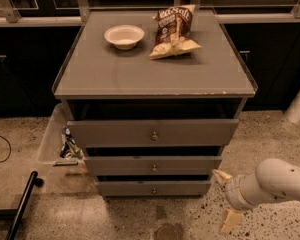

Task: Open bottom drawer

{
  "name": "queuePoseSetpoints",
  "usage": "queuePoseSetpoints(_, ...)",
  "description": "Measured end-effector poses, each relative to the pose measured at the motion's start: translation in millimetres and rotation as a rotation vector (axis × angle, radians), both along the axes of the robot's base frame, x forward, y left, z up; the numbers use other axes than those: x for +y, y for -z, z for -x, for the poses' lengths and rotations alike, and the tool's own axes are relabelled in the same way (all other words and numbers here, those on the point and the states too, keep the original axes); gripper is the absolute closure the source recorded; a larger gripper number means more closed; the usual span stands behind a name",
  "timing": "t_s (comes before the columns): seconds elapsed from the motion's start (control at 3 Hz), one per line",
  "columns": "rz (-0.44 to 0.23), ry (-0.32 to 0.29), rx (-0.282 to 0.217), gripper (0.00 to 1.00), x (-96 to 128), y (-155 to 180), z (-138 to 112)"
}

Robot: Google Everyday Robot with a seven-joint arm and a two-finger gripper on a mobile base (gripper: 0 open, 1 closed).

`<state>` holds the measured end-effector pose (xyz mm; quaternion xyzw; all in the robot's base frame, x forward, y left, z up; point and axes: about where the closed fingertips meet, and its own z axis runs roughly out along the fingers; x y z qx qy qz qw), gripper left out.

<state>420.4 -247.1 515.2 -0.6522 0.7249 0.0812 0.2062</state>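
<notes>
The bottom drawer (140, 188) is the slimmest, lowest grey front of the cabinet, with a small round knob (154, 190) at its centre. It stands out only a little from the cabinet, less than the two drawers above it. My gripper (225, 199) is low at the right of the cabinet, just beyond the drawer's right end and apart from it. Its two cream fingertips (220, 176) are spread wide and hold nothing. The white arm (275, 181) reaches in from the right edge.
The middle drawer (120, 165) and top drawer (115, 132) stick out further. On the cabinet top (155, 74) sit a white bowl (124, 35) and a chip bag (173, 31). A clear bin (55, 139) stands at the left, with a black bar (22, 204) on the floor.
</notes>
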Motion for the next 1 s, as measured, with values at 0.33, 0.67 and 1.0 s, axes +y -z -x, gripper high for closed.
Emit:
queuePoseSetpoints(0.33, -0.012, -0.002, -0.041, 0.0, -2, 49, -14)
queuePoseSetpoints(0.67, -0.015, -0.033, -0.108, 0.0, -6, 90, -28)
queuePoseSetpoints(1.0, -0.018, -0.038, -0.129, 0.0, -23, 146, -55)
